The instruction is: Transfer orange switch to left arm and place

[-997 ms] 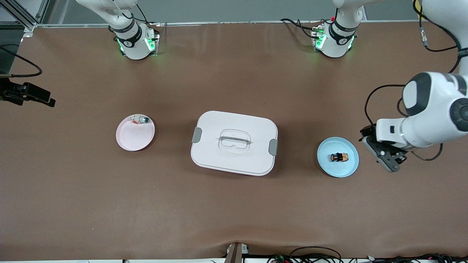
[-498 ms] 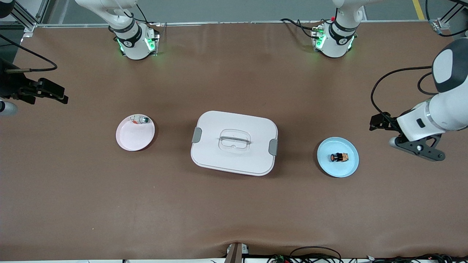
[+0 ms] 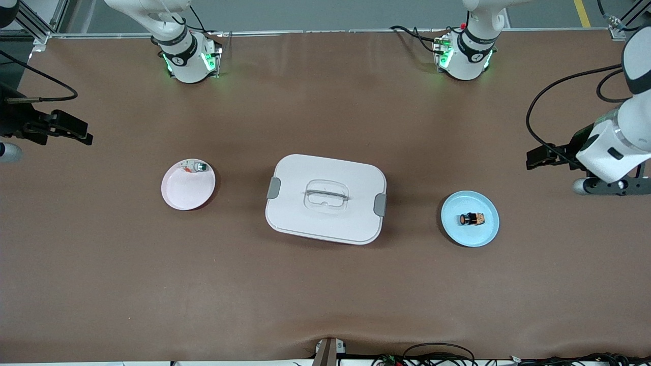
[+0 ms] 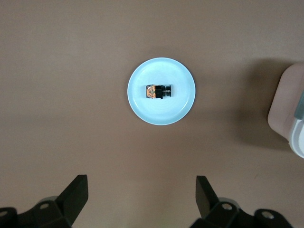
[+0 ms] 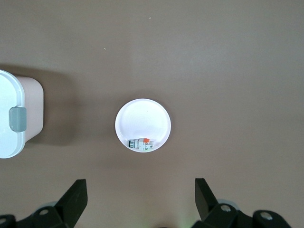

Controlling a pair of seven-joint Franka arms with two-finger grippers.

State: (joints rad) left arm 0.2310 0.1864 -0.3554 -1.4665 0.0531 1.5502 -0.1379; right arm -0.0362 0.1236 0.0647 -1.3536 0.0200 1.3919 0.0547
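Observation:
The orange switch [image 3: 471,219] lies on its side on a small blue plate [image 3: 483,235] toward the left arm's end of the table. In the left wrist view the switch [image 4: 157,91] and the plate [image 4: 161,113] lie ahead of my open, empty left gripper [image 4: 142,190]. That gripper [image 3: 610,185] hangs high over bare table at the left arm's end, apart from the plate. The white box [image 3: 326,199] stands mid-table, lid on. My right gripper [image 5: 141,192] is open and empty, high over the right arm's end of the table.
A pale pink plate [image 3: 185,192] toward the right arm's end holds a small silver-and-green part [image 3: 196,166]; the plate [image 5: 142,116] and the part [image 5: 140,142] also show in the right wrist view. The box's ends show in both wrist views [image 4: 287,114] [image 5: 14,114].
My left gripper has swung away from beside the blue plate, out toward the table's end and toward the bases. The right arm's hand has shifted slightly at the view's edge. Switch, plates and box have not moved.

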